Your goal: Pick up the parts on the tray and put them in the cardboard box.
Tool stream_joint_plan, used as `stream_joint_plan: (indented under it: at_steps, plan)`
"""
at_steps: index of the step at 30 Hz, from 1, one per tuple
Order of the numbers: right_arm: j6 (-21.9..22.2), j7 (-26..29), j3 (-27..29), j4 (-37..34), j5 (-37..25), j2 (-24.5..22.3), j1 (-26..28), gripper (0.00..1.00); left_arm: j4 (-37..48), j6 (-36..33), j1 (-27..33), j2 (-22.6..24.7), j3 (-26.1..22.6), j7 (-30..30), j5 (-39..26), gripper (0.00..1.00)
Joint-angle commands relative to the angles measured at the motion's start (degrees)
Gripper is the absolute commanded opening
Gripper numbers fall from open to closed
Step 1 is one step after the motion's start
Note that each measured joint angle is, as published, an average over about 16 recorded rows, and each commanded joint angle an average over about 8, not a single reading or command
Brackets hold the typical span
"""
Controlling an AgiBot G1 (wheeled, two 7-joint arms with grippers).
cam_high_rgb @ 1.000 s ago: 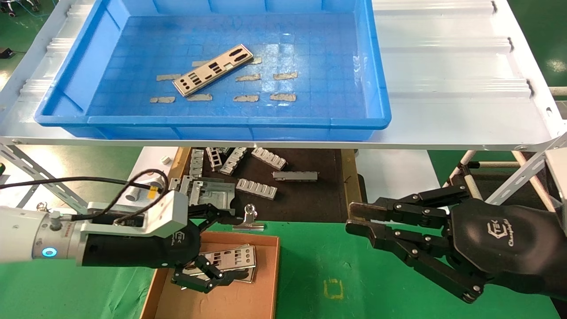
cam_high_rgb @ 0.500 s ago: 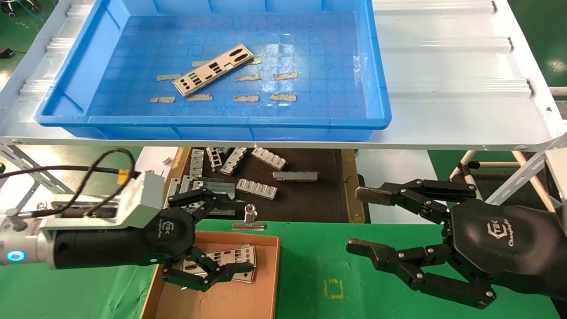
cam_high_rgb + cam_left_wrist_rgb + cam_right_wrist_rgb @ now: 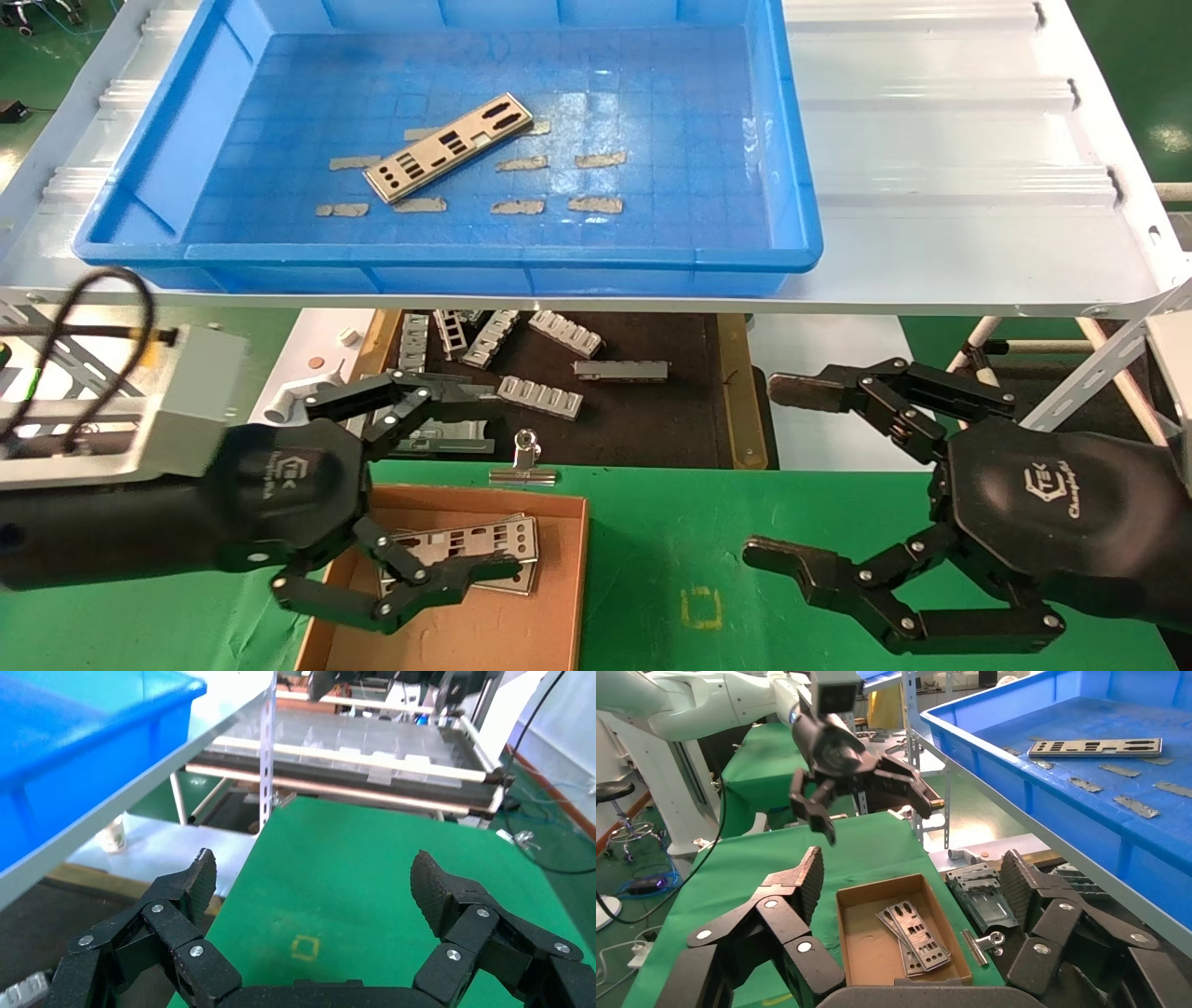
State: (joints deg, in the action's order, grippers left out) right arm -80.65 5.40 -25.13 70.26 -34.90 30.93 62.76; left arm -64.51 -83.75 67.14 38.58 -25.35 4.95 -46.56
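One silver punched part (image 3: pixel 449 146) lies slanted on the floor of the blue tray (image 3: pixel 140 233), up on the white shelf. The cardboard box (image 3: pixel 559 578) sits on the green table below, with a few parts (image 3: pixel 475 545) stacked flat in it. My left gripper (image 3: pixel 489 480) is open and empty, over the box's left side. My right gripper (image 3: pixel 768 471) is wide open and empty, right of the box. The right wrist view shows the box (image 3: pixel 877 885), its parts (image 3: pixel 916 931), the tray's part (image 3: pixel 1095 747) and the left gripper (image 3: pixel 880 818).
The white ridged shelf (image 3: pixel 931 186) overhangs a dark mat holding grey ribbed brackets (image 3: pixel 540 396). A silver binder clip (image 3: pixel 526 457) lies just behind the box. Green table (image 3: pixel 670 540) lies between the grippers, marked with a small yellow square (image 3: pixel 303 947).
My left gripper has pulled back to the left, away from the box, and spread its fingers wider. My right gripper has gone from nearly shut to wide open.
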Motion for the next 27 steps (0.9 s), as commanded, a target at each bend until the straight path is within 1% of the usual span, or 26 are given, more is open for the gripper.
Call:
stream_joint_plan:
  at_steps: [1, 9, 15, 19, 27]
  plan:
    - [0.0, 0.0, 0.0, 0.0, 0.0, 0.0, 0.0, 1.0, -1.39, -0.3, -0.85, -0.54, 1.43, 0.89, 0.72, 1.0]
    - [0.0, 0.0, 0.0, 0.0, 0.0, 0.0, 0.0, 1.0, -6.87, -1.47, -4.22, -2.69, 7.07, 4.4, 3.56, 1.0]
    - [0.01, 0.0, 0.0, -0.01, 0.01, 0.0, -0.01, 1.0, -9.79, -2.15, -6.0, -3.85, 10.08, 6.14, 5.12, 1.0]
    - [0.02, 0.0, 0.0, -0.01, 0.01, 0.0, -0.02, 1.0, -10.4, -2.33, -6.4, -4.11, 10.74, 6.39, 5.54, 1.0]
    - [0.02, 0.0, 0.0, -0.01, 0.01, 0.0, -0.02, 1.0, -9.77, -2.19, -6.05, -3.87, 10.09, 6.11, 5.21, 1.0]
